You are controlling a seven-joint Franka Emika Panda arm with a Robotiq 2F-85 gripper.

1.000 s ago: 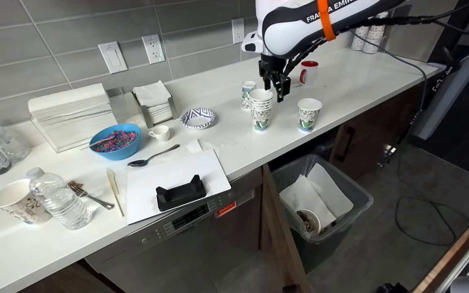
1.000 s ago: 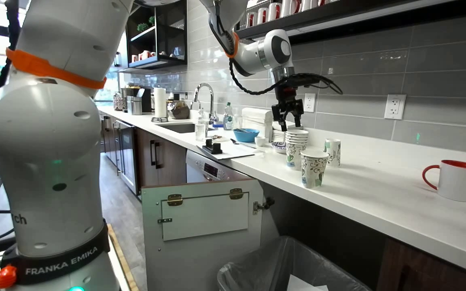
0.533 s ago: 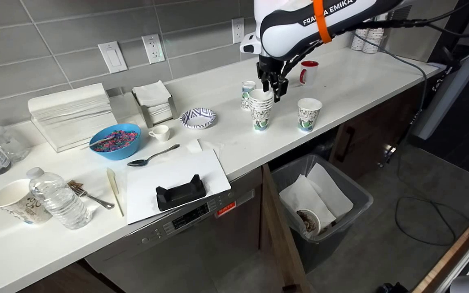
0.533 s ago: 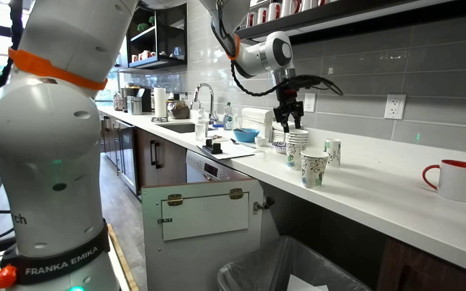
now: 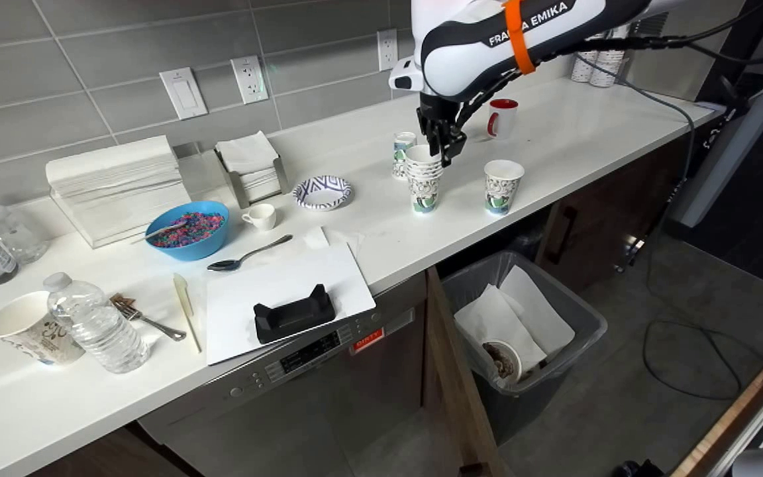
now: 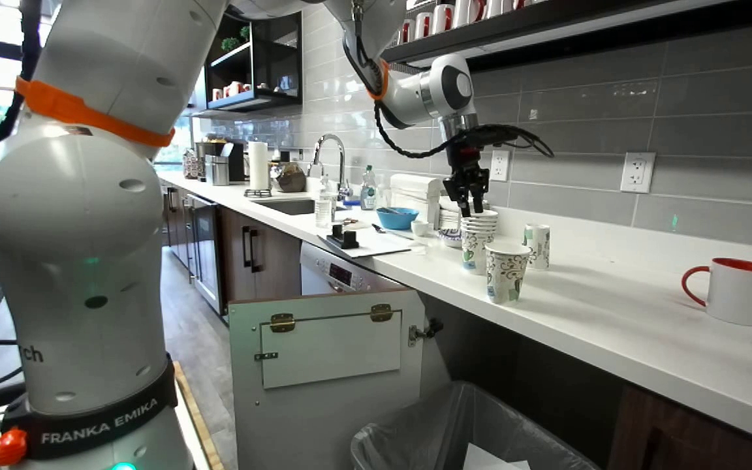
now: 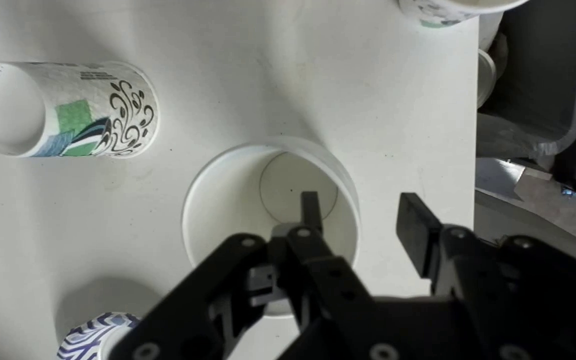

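The jaws stand parted and grip nothing. In the wrist view one of their fingers [image 7: 311,210] lies over the mouth of the top cup [image 7: 233,200] and the other lies outside its rim, so the cup's wall appears to run between them. The stack of paper cups [image 5: 425,187] stands upright on the bench [image 5: 381,245], beneath the jaws in both exterior views. Judging from this, the reach is nearly complete but the grip is not yet made, and no cup is lifted out. Near the stack, an upturned cup [image 7: 65,110] and a single upright cup [image 5: 502,189] stand apart from it. Farther out are a patterned bowl [image 5: 324,199], a mug [image 5: 504,122] with a red inside and, below the bench's edge, a bin [image 5: 520,411] holding papers [image 5: 540,308].

Whether the finger over the mouth dips inside or hangs above, and whether either touches the rim, cannot be told. The jaws cover part of the stack in the wrist view, and the number of nested cups is hard to make out. That view cuts off the single upright cup at its upper edge and the bowl at its lower edge. The papers hide part of the bin's contents.
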